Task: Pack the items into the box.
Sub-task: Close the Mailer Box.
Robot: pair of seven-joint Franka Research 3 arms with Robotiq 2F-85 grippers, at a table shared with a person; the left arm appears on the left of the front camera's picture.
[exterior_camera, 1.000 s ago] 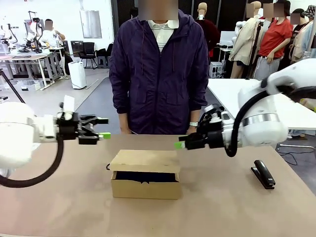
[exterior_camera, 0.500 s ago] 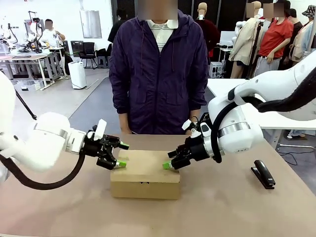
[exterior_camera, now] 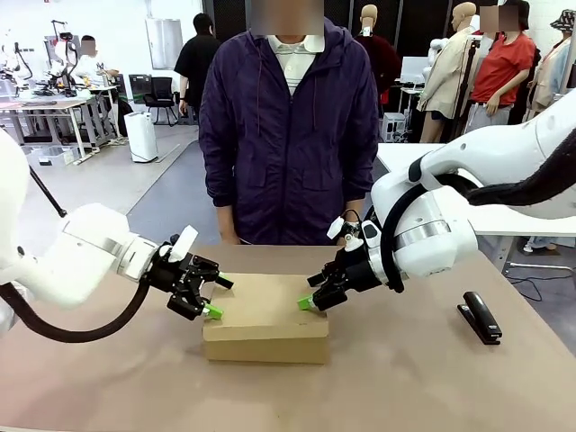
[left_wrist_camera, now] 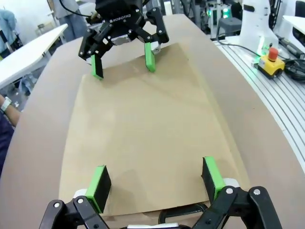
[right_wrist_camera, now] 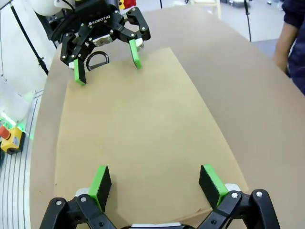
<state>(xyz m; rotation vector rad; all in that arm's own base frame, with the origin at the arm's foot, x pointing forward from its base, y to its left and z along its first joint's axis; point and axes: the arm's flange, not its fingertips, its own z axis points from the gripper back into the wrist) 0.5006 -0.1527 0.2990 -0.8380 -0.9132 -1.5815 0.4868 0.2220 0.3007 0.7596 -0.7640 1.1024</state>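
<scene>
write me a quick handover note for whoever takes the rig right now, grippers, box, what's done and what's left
Left gripper: open, fingers at the lid's left end, holding nothing.
Right gripper: open, fingers at the lid's right end, holding nothing.
Box: mid-table, flap lid down flat; its contents cannot be seen.
Black stapler: on the table to the right, apart from the box.
Done: lid lies closed.
Left: probably only lifting both arms away; confirm the items are inside.

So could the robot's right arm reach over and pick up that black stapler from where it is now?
Probably yes. The stapler lies in the open on the table on the right arm's own side, nothing around it, and the right gripper is open, resting on the box lid and holding nothing.
</scene>
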